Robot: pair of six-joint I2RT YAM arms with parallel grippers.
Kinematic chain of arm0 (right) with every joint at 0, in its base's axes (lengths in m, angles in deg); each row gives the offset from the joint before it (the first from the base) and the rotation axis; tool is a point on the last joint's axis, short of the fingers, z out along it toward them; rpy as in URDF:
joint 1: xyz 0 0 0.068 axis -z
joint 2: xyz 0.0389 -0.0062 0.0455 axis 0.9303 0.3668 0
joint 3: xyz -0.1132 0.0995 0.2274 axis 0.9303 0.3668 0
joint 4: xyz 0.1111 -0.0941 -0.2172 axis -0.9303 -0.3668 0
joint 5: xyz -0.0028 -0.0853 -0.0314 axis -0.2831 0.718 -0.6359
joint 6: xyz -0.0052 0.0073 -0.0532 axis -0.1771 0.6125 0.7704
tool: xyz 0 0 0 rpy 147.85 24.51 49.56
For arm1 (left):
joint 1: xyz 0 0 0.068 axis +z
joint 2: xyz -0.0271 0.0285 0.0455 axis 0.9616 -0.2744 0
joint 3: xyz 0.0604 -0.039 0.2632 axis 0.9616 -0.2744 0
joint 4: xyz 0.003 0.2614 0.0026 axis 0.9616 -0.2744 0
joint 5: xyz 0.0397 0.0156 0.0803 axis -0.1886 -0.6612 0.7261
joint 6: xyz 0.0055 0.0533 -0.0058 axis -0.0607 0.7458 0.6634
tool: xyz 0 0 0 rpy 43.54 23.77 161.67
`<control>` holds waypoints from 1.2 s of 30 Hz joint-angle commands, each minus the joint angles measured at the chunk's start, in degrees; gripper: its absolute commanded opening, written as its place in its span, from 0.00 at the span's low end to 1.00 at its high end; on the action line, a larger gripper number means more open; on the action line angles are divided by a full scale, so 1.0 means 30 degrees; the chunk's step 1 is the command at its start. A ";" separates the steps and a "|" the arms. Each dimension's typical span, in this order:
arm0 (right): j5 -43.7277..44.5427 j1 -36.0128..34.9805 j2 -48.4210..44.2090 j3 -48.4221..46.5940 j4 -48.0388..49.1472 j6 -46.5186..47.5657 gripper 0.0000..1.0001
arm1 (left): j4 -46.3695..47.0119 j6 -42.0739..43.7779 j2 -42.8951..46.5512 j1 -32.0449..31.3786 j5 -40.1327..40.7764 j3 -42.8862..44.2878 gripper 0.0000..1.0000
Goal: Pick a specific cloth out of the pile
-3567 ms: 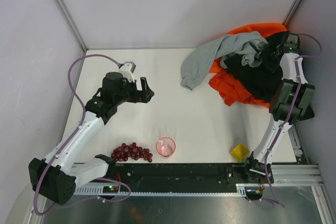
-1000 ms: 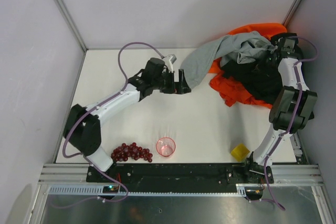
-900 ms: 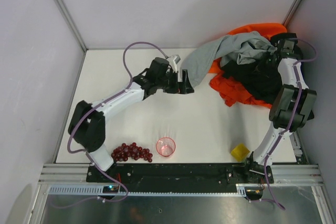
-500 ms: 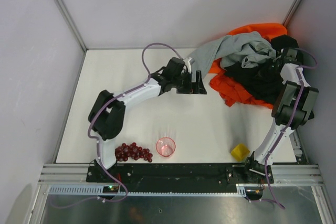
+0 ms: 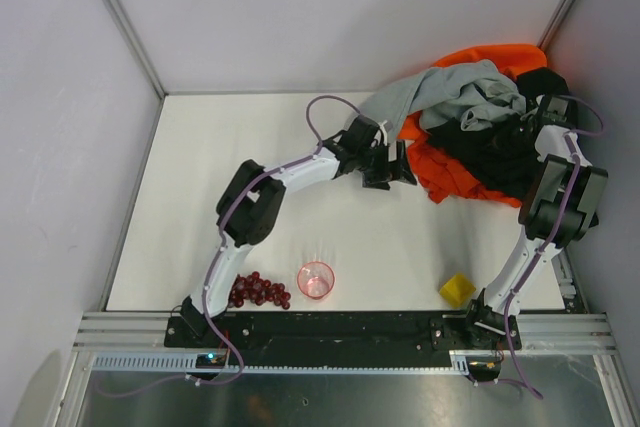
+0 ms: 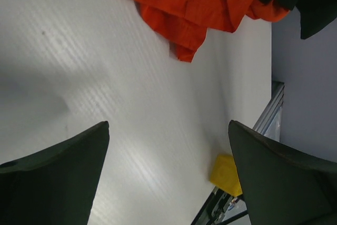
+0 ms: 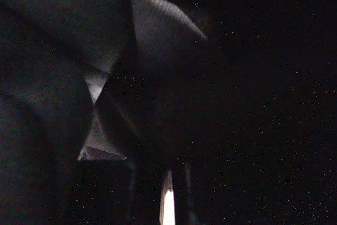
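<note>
Left fingers gape empty above the table, the red-orange cloth just at their 3 o'clock. Right fingers sit clenched inside the pile.

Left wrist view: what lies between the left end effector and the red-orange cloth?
Only bare white table. In the left wrist view, the open left end effector faces the cloth with nothing between them.

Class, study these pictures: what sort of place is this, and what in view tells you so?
Probably a robotics test cell: two robot arms bolted to a metal rail at a white table's edge, bare panel walls around it, and unrelated props, a clothes pile, pink cup, grapes.
</note>
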 commanded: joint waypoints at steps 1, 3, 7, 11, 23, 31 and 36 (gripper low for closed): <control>0.1296 0.0526 0.0371 0.0983 -0.0647 -0.0544 0.00 | 0.0301 -0.1821 -0.1622 -0.0505 -0.1154 0.2727 1.00; 0.1230 0.0537 0.0360 0.1007 -0.0642 -0.0527 0.00 | 0.0313 -0.2405 -0.2411 -0.0679 -0.1175 0.3631 1.00; 0.1070 0.0541 0.0342 0.1116 -0.0555 -0.0535 0.00 | 0.0317 -0.3564 -0.3875 -0.0886 -0.1170 0.5221 1.00; 0.0934 0.0541 0.0305 0.1141 -0.0525 -0.0543 0.00 | 0.0310 -0.4523 -0.5316 -0.1148 -0.1038 0.6437 1.00; 0.0804 0.0656 0.0161 0.1155 -0.0524 -0.0428 0.00 | 0.0317 -0.7183 -0.8924 -0.1973 0.0200 1.0863 0.98; 0.0496 0.0636 0.0370 0.1157 -0.0511 -0.0310 0.00 | 0.1239 -0.9017 -1.1863 -0.2250 0.1229 1.4359 0.89; 0.0400 0.0537 0.0403 0.1171 -0.0451 -0.0307 0.00 | 0.3179 -0.9525 -1.2351 -0.2364 0.1853 1.4400 0.74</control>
